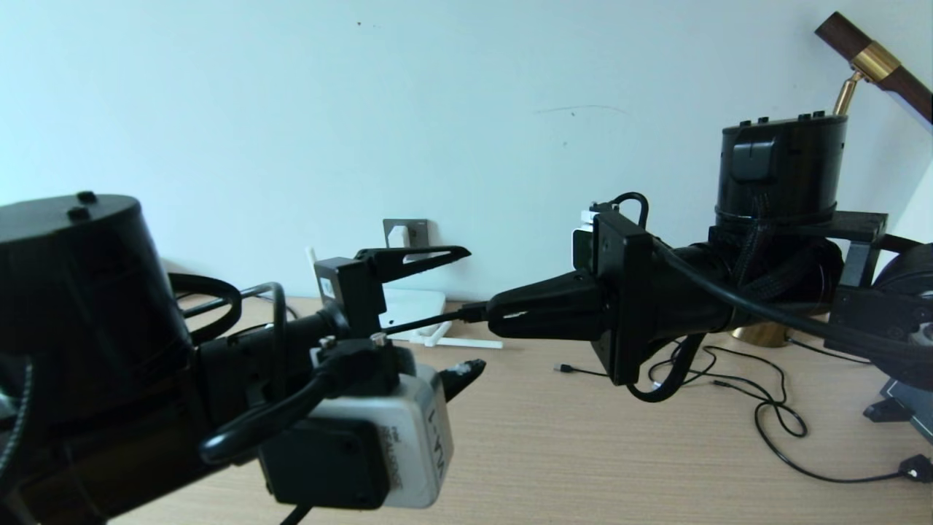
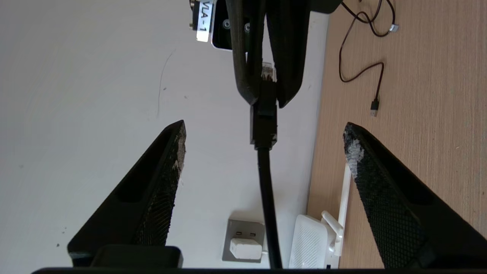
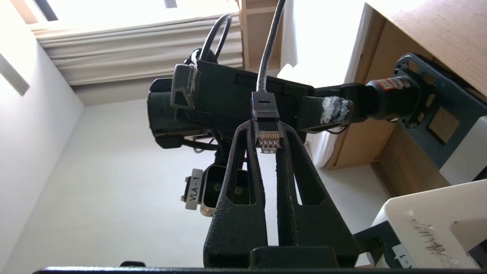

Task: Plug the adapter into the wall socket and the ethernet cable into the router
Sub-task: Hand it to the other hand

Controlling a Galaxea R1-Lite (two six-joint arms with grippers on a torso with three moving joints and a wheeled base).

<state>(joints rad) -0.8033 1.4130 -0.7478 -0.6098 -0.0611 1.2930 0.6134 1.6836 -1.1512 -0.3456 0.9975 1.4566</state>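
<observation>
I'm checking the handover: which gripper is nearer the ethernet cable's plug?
Right. The right gripper is shut on the ethernet cable at its plug; the left gripper stands open, its fingers clear of the cable on either side.

the surface [image 1: 554,452] was a pale wood-grain top whose far edge met the white wall. the router [image 1: 412,306] lay on it at that far edge, with thin white antennas [image 1: 466,341] stretched flat just beside it. thin black cables [image 1: 765,408] looped over the surface toward its right edge, one ending in a small plug [image 1: 563,368] near the middle and another in a dark plug [image 1: 917,467] by the right edge. a brass lamp base [image 1: 762,334] stood toward the far right corner.
</observation>
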